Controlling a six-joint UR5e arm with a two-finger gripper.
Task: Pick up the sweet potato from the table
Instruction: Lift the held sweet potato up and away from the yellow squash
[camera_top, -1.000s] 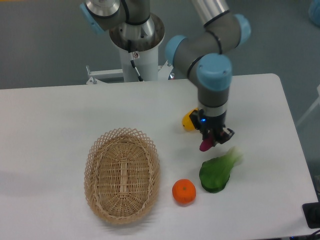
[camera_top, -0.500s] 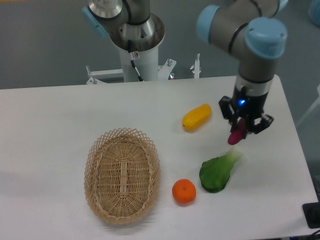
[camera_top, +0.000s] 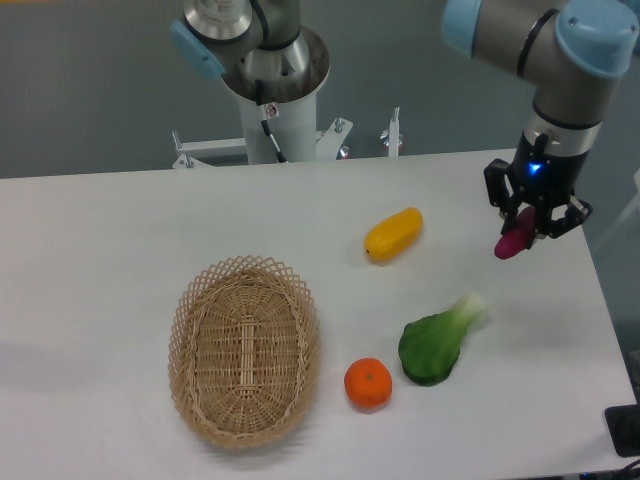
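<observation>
End effector: Your end effector (camera_top: 527, 222) hangs over the far right of the bench (camera_top: 120, 230), its two fingers clenched on the sweet potato (camera_top: 514, 240).

Sweet potato: The magenta tuber sits tilted between the fingers, its lower end poking out below them. It looks clear of the bench top, with nothing under it but bare white surface, so you can judge the pickup as essentially made.

Why held so: The wrist points almost straight down, which keeps the grip near vertical and the tuber from sliding sideways out of the fingers.

Arm: The grey and blue arm (camera_top: 560, 60) reaches in from the upper right, well off from the mounting column (camera_top: 275, 90) at the back edge.

Nearby items: A leafy green vegetable (camera_top: 437, 343) lies below and left of the end effector, apart from it. A yellow fruit (camera_top: 393, 234) lies further left, an orange (camera_top: 368, 384) sits near the front, and a wicker basket (camera_top: 245, 350) stands at left.

Change since earlier: A second ago the end effector was low between the yellow fruit and the green vegetable, partly hiding the fruit. Half a second ago it had swung right with the tuber. Now it is further right and higher in the view, nearer the bench's edge; everything else lies where it did.
</observation>
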